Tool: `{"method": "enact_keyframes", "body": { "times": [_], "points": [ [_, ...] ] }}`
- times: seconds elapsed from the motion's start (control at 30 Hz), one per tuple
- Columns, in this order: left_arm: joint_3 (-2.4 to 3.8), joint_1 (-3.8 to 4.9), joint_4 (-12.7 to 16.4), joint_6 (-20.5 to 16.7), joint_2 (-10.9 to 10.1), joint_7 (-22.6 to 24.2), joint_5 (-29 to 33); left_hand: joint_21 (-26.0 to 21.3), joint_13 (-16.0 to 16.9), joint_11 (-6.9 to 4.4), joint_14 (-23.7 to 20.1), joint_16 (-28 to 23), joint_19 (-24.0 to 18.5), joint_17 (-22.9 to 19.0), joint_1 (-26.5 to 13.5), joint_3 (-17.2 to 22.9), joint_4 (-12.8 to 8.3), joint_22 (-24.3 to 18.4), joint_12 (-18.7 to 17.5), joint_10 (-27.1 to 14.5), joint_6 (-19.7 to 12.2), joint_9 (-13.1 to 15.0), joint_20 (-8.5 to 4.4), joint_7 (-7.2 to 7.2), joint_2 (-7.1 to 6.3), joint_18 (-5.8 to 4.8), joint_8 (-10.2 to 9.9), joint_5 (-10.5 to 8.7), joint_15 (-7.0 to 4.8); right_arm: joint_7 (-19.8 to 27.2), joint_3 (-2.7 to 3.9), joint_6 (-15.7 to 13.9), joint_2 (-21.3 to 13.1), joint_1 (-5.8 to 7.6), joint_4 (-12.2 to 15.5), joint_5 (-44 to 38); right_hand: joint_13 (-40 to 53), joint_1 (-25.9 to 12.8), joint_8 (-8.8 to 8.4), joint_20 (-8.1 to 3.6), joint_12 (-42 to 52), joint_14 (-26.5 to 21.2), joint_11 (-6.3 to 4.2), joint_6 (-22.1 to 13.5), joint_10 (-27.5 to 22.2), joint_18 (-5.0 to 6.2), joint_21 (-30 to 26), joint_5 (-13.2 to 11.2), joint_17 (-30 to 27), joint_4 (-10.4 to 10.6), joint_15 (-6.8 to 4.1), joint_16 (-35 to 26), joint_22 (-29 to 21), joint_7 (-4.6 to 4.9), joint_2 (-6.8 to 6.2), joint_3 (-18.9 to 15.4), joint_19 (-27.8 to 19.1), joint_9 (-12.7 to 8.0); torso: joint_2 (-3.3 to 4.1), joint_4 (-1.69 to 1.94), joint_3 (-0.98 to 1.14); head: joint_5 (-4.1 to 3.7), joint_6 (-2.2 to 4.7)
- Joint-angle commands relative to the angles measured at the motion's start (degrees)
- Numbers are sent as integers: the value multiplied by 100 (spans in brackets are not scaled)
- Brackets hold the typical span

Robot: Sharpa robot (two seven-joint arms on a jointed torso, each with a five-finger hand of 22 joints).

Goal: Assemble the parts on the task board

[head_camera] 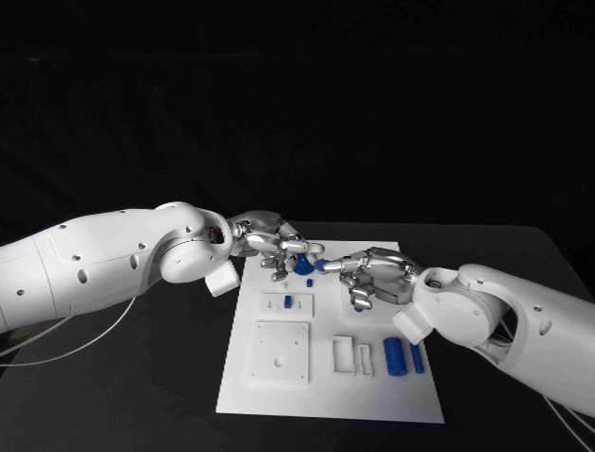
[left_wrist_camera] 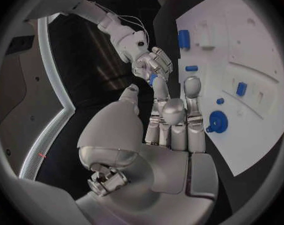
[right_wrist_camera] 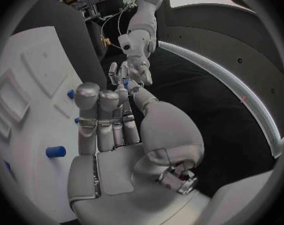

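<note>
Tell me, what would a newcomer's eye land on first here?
Two silver hands meet over the far end of the white task board: the left hand and the right hand, their fingers closing round a small blue part between them. Nearer the robot, two blue cylinders lie by the board's right edge.

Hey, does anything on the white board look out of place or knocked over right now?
Nothing stands out. The task board lies flat and square, two blue cylinders lie side by side near its right edge, and both hands meet over a blue part at its far end.
</note>
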Motion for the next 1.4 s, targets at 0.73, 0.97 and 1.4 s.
{"method": "enact_keyframes", "body": {
  "times": [0.73,0.97,1.4],
  "points": [
    [-7,5,82,234,23,94,-363,-10,-46,-19,-43,-65,-28,-49,303,-82,-429,98,-36,-40,148,-111,-10,-22,462,-78,-285,210,-4,80,0,152,25,-17,-22,19,30,-29,23,-29,-43,-2,-8,68,38,-82,-35,14,6,-51,-40,3,460,-10,41,17,170,6,0,-1,2,3,-20],
    [-8,5,78,205,26,135,-342,-18,-52,-27,-52,-73,-35,-59,499,24,-544,99,-46,-54,133,-95,-15,-40,659,-85,-280,331,-9,70,0,192,28,-17,-32,18,30,-29,23,-29,-43,-2,-8,68,38,-82,-35,14,6,-51,-40,3,460,-10,41,17,170,6,0,-2,3,-2,-23],
    [-8,5,70,194,42,152,-305,-40,-74,-18,-84,-125,-49,-131,555,70,-579,95,-79,-73,84,-49,-11,-33,780,-88,-263,405,-3,54,0,214,29,-17,-39,13,46,-26,24,-28,-54,-2,-8,70,41,-83,-39,11,14,-68,-39,7,462,-9,43,21,172,7,1,4,4,-11,-39]
  ]
}}
